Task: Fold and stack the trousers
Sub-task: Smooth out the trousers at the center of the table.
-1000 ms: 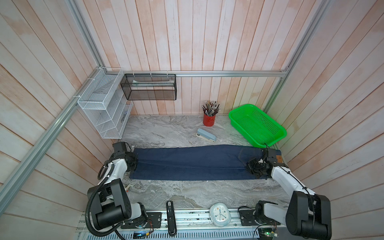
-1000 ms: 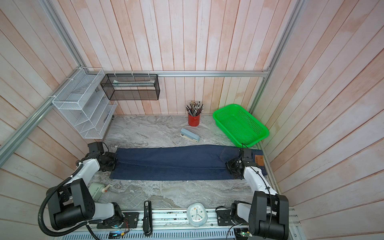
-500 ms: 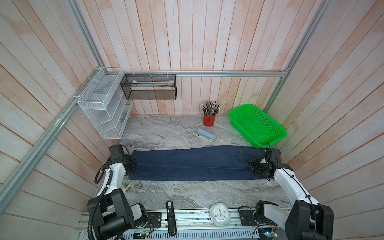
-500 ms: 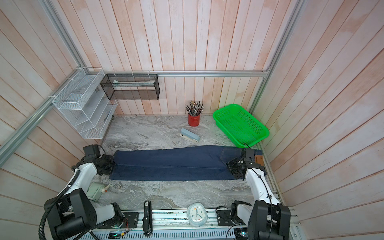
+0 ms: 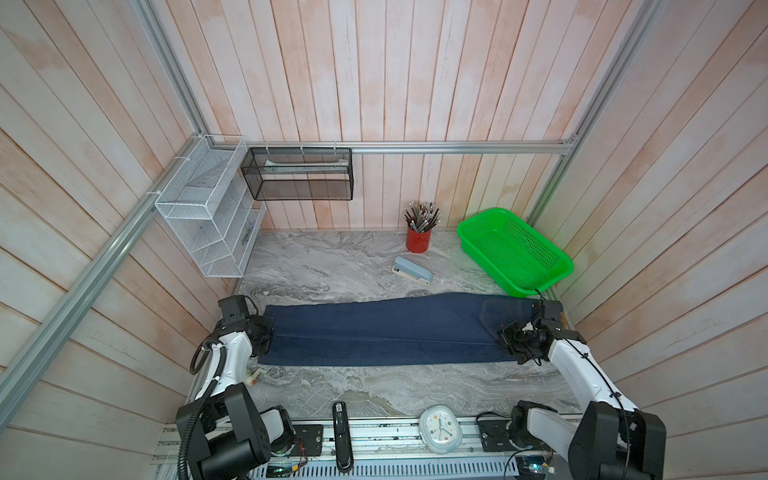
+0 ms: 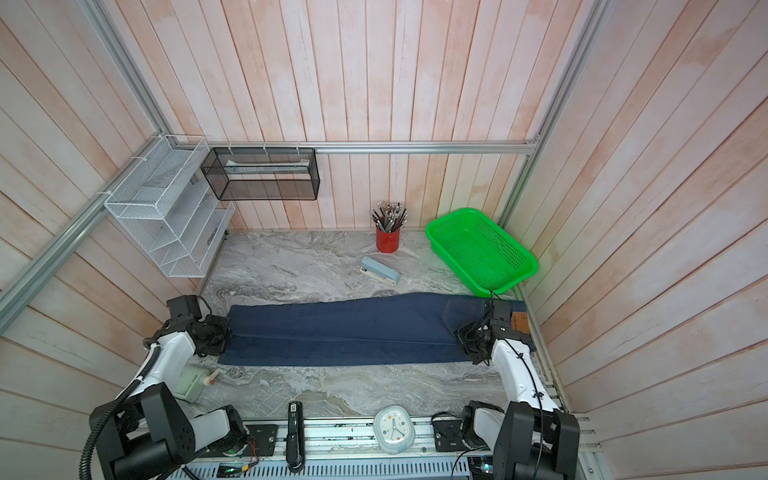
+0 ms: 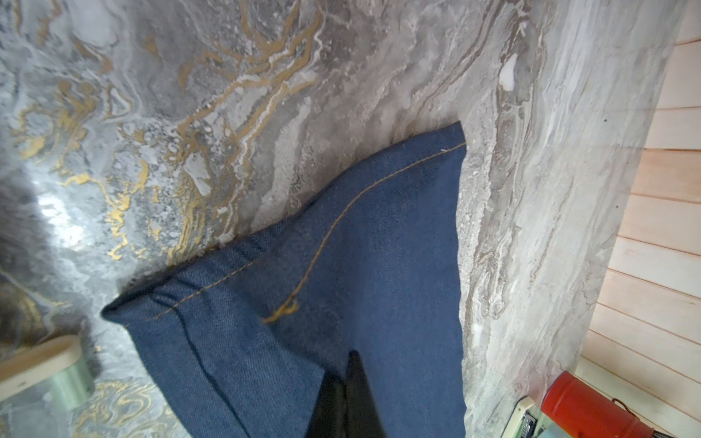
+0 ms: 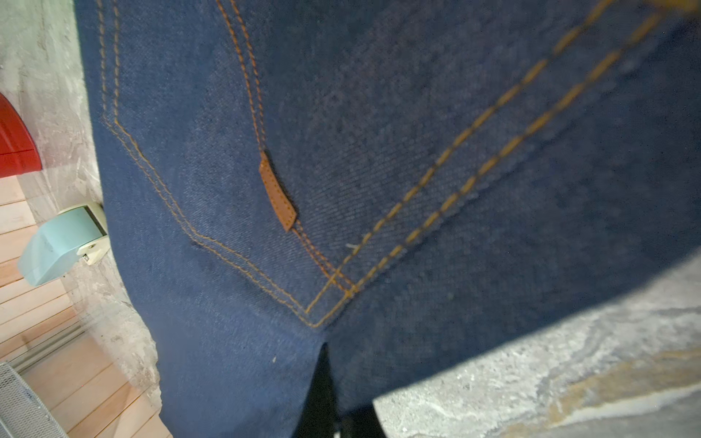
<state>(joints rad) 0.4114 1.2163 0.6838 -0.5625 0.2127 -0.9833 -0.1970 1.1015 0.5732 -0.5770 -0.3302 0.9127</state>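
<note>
Grey marbled tabletop (image 5: 332, 266). We see dark navy denim trousers with tan stitching (image 5: 382, 332) stretched flat side to side; left gripper (image 5: 266, 337) clamped tight on hem end, right gripper (image 5: 508, 340) likewise on waist end.

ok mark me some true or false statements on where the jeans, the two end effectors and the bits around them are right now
1. The dark navy denim jeans lie stretched flat along the grey marble tabletop. True.
2. The left end effector is shut on the hem end and the right end effector on the waist end. True.
3. The jeans are inside the green plastic basket. False: they lie on the tabletop, on the robot's side of the basket.
4. The light blue stapler rests on top of the jeans. False: it lies on bare tabletop between the jeans and the red pencil cup.
</note>
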